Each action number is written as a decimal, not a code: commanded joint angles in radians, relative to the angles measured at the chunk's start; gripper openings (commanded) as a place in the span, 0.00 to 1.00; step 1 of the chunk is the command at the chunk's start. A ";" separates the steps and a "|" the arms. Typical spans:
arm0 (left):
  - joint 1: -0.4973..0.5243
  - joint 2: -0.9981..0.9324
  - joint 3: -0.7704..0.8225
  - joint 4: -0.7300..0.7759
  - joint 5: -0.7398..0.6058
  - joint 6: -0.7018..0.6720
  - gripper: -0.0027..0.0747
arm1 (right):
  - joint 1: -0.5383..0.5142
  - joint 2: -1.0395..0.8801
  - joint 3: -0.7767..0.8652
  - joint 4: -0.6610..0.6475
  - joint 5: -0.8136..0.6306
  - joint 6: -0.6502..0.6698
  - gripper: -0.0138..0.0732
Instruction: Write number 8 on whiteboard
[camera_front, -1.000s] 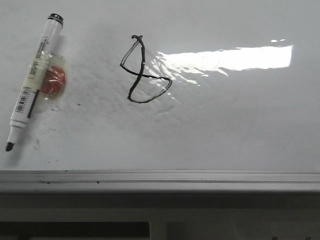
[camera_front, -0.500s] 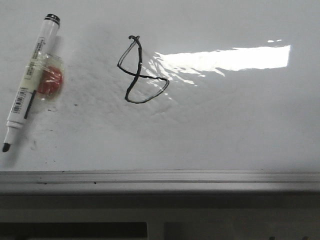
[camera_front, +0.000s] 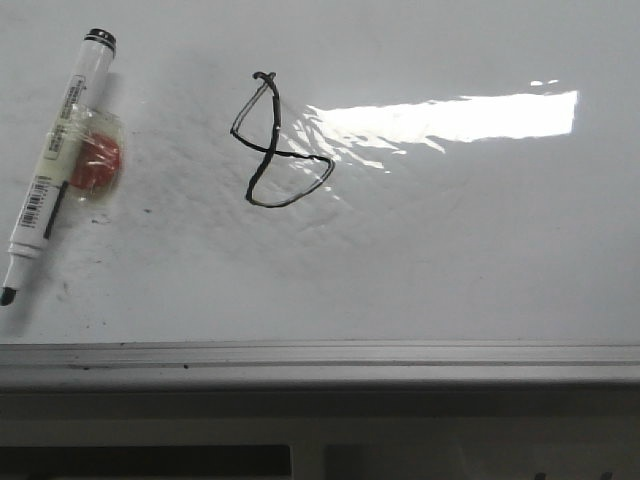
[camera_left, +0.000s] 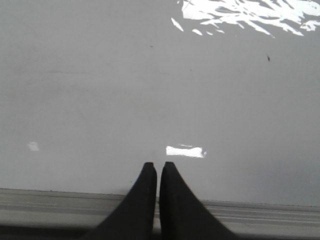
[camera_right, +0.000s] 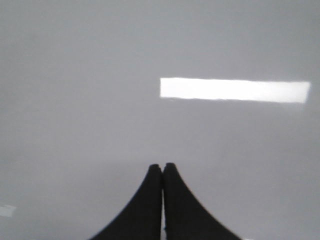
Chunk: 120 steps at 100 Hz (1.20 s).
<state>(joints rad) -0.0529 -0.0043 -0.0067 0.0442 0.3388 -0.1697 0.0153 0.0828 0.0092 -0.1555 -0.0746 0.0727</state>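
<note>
Right of the number 8 (camera_front: 279, 143), whiteboard (camera_front: 470, 250) lies bare.

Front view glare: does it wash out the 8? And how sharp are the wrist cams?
Front view: the glare band on the whiteboard brushes the number 8 on one side, strokes still legible. Left wrist view: broken glare at one corner, fairly sharp. Right wrist view: soft, one clean glare bar.
</note>
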 joint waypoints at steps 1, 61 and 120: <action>-0.004 -0.027 0.039 -0.001 -0.040 -0.002 0.01 | -0.068 -0.013 0.014 0.052 0.013 -0.060 0.09; -0.004 -0.027 0.039 -0.001 -0.040 -0.002 0.01 | -0.191 -0.115 0.014 0.129 0.370 -0.136 0.09; -0.004 -0.027 0.039 -0.001 -0.040 -0.002 0.01 | -0.191 -0.115 0.014 0.129 0.373 -0.136 0.09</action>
<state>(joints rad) -0.0529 -0.0043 -0.0067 0.0442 0.3388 -0.1697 -0.1672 -0.0107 0.0092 -0.0245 0.3234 -0.0502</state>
